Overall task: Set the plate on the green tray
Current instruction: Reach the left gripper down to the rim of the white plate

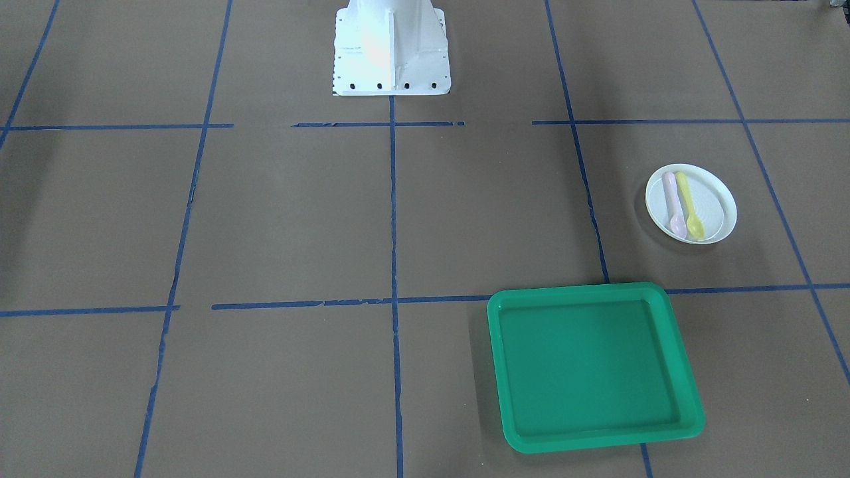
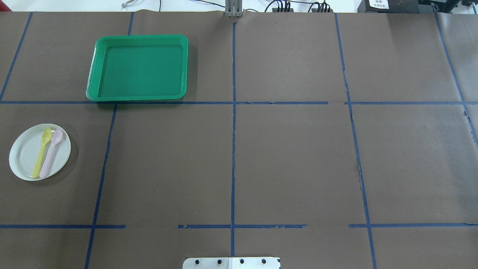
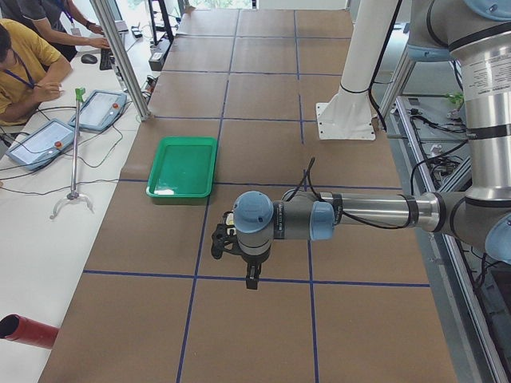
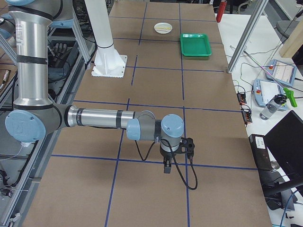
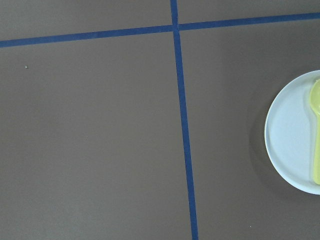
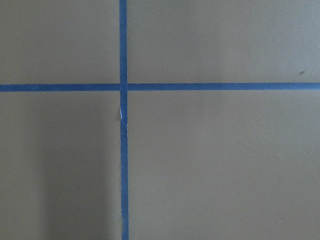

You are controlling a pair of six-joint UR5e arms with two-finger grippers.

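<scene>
Across the whole overhead view spreads the brown table (image 2: 283, 157), marked into squares by blue tape. In the view from the table's left end, the near left arm (image 3: 359, 214) reaches across mid-frame, with the left gripper (image 3: 250, 275) pointing down above the table. The right arm (image 4: 99, 118) does the same in the view from the right end, with the right gripper (image 4: 166, 168) hanging just below centre. Both grippers show only in these side views, so I cannot tell how their jaws stand.

The green tray (image 2: 137, 68) lies flat in the upper left of the overhead view. The plate (image 2: 24, 157) sits on the table at the left edge at mid-height, well apart from the tray. A yellow spoon (image 2: 41, 152) and a pink spoon (image 2: 51, 154) lie on it side by side. The left wrist view catches the plate at its right edge.
</scene>
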